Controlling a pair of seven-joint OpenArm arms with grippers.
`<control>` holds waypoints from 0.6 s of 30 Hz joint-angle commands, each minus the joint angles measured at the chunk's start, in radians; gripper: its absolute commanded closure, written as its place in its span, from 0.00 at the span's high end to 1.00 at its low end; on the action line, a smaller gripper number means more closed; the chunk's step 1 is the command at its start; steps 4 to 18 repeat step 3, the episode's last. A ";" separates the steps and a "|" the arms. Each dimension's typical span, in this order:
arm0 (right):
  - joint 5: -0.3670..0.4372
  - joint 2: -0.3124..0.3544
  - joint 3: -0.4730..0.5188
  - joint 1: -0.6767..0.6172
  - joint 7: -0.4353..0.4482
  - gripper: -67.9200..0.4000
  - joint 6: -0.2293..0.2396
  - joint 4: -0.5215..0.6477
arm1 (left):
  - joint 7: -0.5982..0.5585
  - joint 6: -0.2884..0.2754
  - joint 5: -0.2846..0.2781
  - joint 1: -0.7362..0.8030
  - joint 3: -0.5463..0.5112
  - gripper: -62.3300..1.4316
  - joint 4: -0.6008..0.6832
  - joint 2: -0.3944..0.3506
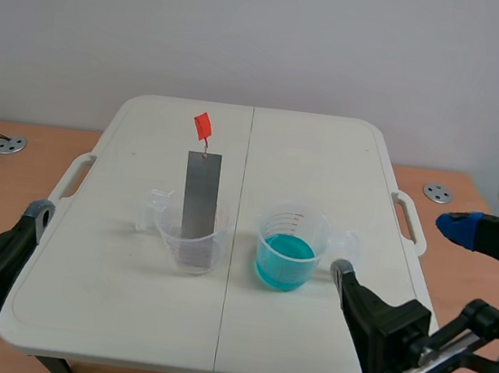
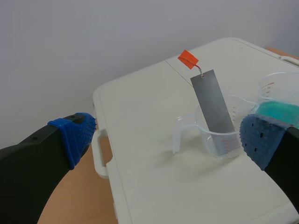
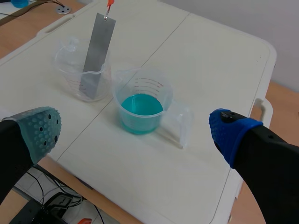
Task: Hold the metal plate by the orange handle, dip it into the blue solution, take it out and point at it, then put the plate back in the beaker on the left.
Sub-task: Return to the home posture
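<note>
White table (image 1: pixel 326 159) bears the metal plate (image 1: pixel 200 194) nearly upright in its beaker (image 1: pixel 192 243), orange handle (image 1: pixel 203 126) topmost, ahead of the nearer left gripper (image 2: pixel 168 137) (wide open, empty).

The metal plate (image 2: pixel 214 103) leans in a clear beaker (image 2: pixel 219 135), orange handle (image 2: pixel 188 59) uppermost. The left gripper's (image 2: pixel 170 140) fingers stand wide apart short of it.
</note>
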 commanded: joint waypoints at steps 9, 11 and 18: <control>0.010 0.007 0.003 0.017 0.015 0.98 0.000 0.020 | 0.023 -0.002 -0.009 -0.003 -0.011 1.00 0.019 -0.008; 0.010 0.007 0.003 0.017 0.015 0.98 0.000 0.020 | 0.023 -0.002 -0.009 -0.003 -0.011 1.00 0.019 -0.008; 0.010 0.007 0.003 0.017 0.015 0.98 0.000 0.020 | 0.023 -0.002 -0.009 -0.003 -0.011 1.00 0.019 -0.008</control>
